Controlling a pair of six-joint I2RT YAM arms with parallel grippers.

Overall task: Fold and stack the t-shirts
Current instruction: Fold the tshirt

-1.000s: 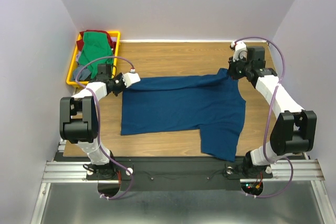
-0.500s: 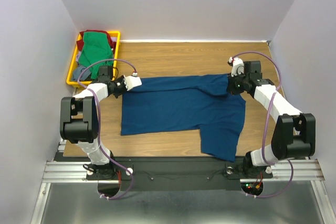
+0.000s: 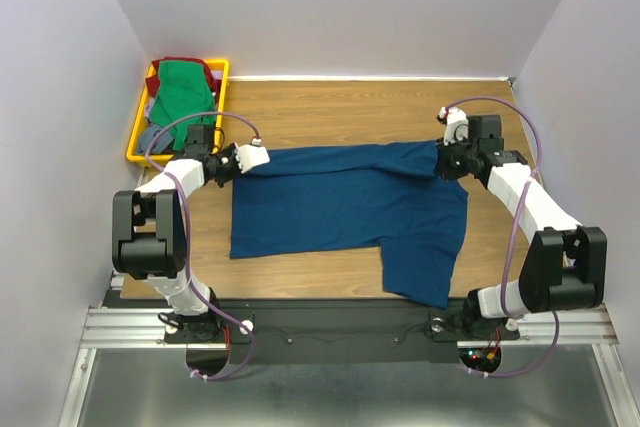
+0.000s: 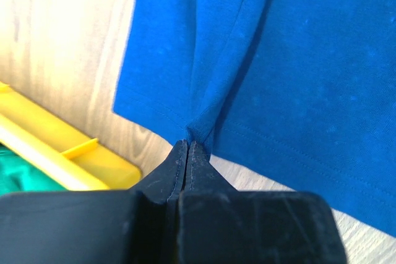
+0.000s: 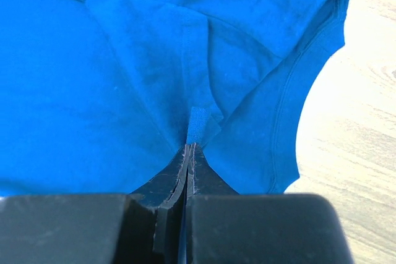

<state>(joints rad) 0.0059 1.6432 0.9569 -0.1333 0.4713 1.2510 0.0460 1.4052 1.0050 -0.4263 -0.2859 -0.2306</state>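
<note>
Since a second ago the right gripper [image 3: 443, 162] has drawn back from the far right of the table [image 3: 330, 107] toward the arms, bringing its corner of the blue t-shirt [image 3: 340, 209] along, so the shirt's far edge now runs almost straight across; the left gripper [image 3: 256, 156] has hardly shifted.

Both pincers are closed tight on cloth. From the left wrist, the black fingers [image 4: 167, 174] meet on a small pucker at the shirt's hem, with creases running away from the pinch; from the right wrist, the fingers [image 5: 170, 180] nip a narrow fold close to the neck opening that curves off to the right.

The blue t-shirt lies spread across the middle of the table, held taut along its far edge between the two grippers; on the right a longer part reaches toward the near edge, and it may hang slightly over, though I cannot be sure from here.

At the far left corner sits the yellow tray [image 3: 134, 143], near the left gripper; in it a green t-shirt [image 3: 182, 87] lies on top, a dark red t-shirt [image 3: 180, 61] shows behind it, and a grey-blue t-shirt [image 3: 155, 133] is at the near end.
</note>
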